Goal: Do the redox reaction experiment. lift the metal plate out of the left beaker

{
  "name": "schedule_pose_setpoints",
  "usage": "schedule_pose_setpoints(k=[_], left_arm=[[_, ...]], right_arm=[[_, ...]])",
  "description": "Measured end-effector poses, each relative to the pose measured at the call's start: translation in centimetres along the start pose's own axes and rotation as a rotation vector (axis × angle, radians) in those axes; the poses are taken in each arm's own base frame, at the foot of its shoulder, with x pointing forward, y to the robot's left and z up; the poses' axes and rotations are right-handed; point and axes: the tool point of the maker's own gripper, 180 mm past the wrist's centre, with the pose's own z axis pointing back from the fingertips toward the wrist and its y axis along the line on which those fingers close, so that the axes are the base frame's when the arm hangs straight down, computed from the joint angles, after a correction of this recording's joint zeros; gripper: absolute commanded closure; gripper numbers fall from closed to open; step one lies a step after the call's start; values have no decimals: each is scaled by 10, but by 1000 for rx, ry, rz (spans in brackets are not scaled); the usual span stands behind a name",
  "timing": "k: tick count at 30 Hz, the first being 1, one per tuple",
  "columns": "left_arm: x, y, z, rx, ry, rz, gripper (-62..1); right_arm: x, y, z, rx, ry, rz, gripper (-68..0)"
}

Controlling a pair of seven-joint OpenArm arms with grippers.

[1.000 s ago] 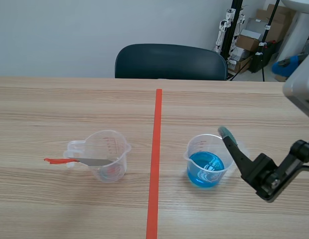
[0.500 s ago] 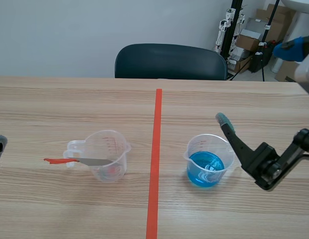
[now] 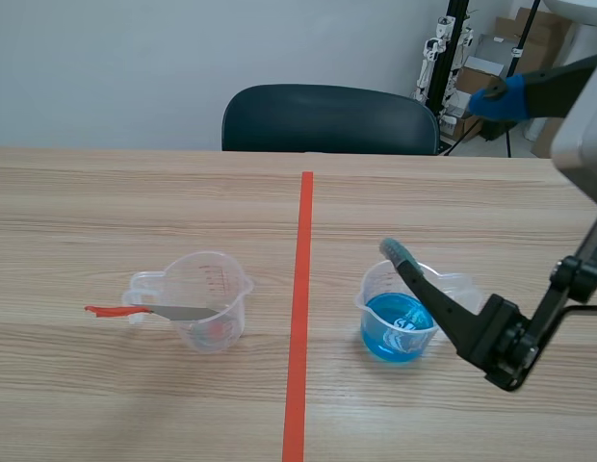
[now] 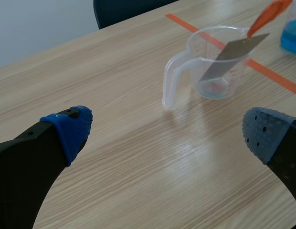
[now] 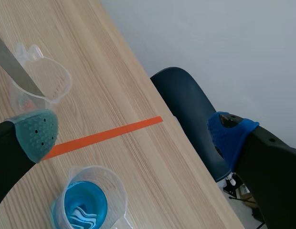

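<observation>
In the scene view, the left beaker stood on the wooden table, left of the orange-red tape line. It was clear plastic. The metal plate leaned inside it, tilted, and its orange-red tab stuck out over the rim to the left. Nothing was holding the plate. Right of the line stood the blue beaker, with blue liquid in it. The right gripper came in from the right with its fingers far apart and nothing between them. Its grey-green pad hung over the blue beaker (I could not tell if it touched the rim). Its blue pad was up high at the far right. A dark chair stood at the far side of the table.

In the left wrist view, the left gripper had its two blue pads spread wide over the table, and it held nothing. The left beaker stood ahead of it, well apart. The metal plate leaned in that beaker, with the orange-red tab poking up past the rim.

In the right wrist view, the right gripper also had its fingers far apart. The blue beaker sat under it, closer to the grey-green pad. The left beaker with the metal plate stood beyond the tape line. The chair was ahead, past the table edge.
</observation>
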Motion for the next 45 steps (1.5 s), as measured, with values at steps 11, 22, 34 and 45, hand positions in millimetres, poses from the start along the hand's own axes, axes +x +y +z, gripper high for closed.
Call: schedule_pose_setpoints(k=[11, 22, 34, 45], left_arm=[[-67, -65, 38, -192, 59, 100, -623], [-75, -94, 23, -94, -68, 234, -623], [-81, -133, -19, -95, -157, 207, -623], [-78, -106, -36, 3, -200, 196, -623]], right_arm=[[-12, 20, -23, 63, -34, -57, -679], [-43, 49, -68, 190, -19, -66, -679], [-45, 99, -96, 322, -51, -97, -679], [-38, 134, -125, 384, -81, -46, -679]])
